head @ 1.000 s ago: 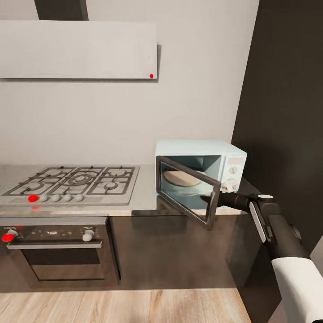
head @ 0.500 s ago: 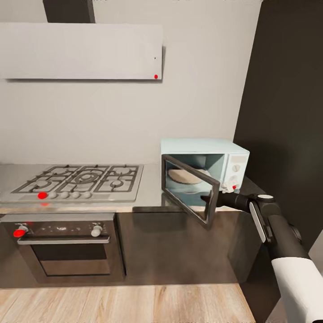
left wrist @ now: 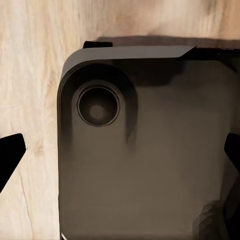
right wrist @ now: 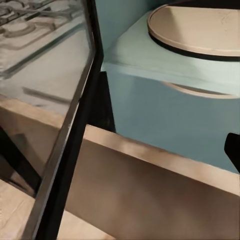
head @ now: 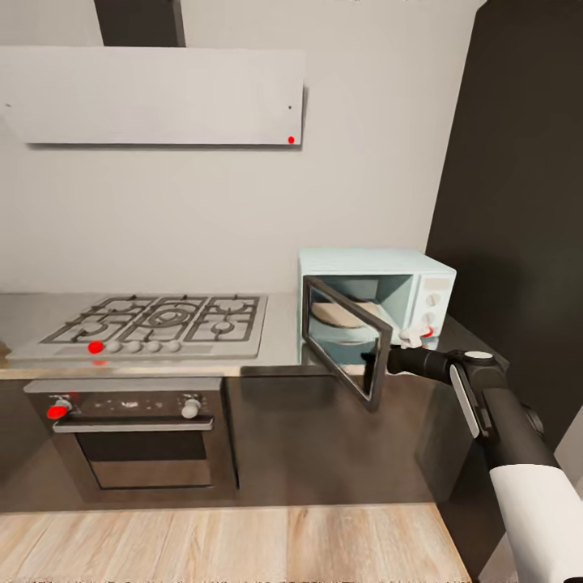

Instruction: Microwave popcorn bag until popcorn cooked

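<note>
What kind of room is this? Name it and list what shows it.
A home kitchen, most likely. A steel gas hob is set into the grey metallic countertop, a built-in oven with a dark window sits beneath it, and a pale blue-mint microwave stands with its door open.

Range hood (head: 162, 95) above gas hob (head: 158, 322); oven (head: 134, 433) below.

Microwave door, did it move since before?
Yes. The door looks swung a bit wider open: its free edge now sits farther from the microwave's knob panel.
</note>
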You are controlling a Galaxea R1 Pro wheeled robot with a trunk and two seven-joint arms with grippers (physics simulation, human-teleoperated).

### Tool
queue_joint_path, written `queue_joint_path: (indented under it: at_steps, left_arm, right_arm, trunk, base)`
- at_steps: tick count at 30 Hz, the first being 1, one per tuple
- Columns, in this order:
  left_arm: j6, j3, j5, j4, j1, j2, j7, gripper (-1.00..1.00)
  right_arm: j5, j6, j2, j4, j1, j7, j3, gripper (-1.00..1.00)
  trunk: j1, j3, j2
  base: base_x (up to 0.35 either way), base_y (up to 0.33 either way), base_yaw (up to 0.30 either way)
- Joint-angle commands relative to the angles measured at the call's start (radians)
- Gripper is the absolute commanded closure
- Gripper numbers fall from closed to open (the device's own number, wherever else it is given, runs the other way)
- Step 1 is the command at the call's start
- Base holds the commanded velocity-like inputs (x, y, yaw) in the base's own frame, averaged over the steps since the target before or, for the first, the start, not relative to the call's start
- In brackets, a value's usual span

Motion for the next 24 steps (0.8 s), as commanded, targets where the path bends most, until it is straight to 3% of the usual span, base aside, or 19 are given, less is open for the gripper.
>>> queue_joint_path:
  at_steps: [1,24]
  left_arm:
    - [-0.003,0.001,0.003,0.0,0.0,0.0,0.001,-1.0]
    - [-0.003,0.001,0.003,0.0,0.0,0.0,0.001,-1.0]
  right_arm:
    - [0.006,0.005,0.0,-0.001,-0.001,0.01,-0.002,-1.0]
    - [0.016,0.003,0.004,-0.001,-0.001,0.005,-0.002,-1.0]
  trunk:
    - [0.0,-0.001,-0.001]
    - [0.0,-0.001,-0.001]
  base:
    - [-0.088,0.118,0.0]
    - [-0.037,0.159,0.0]
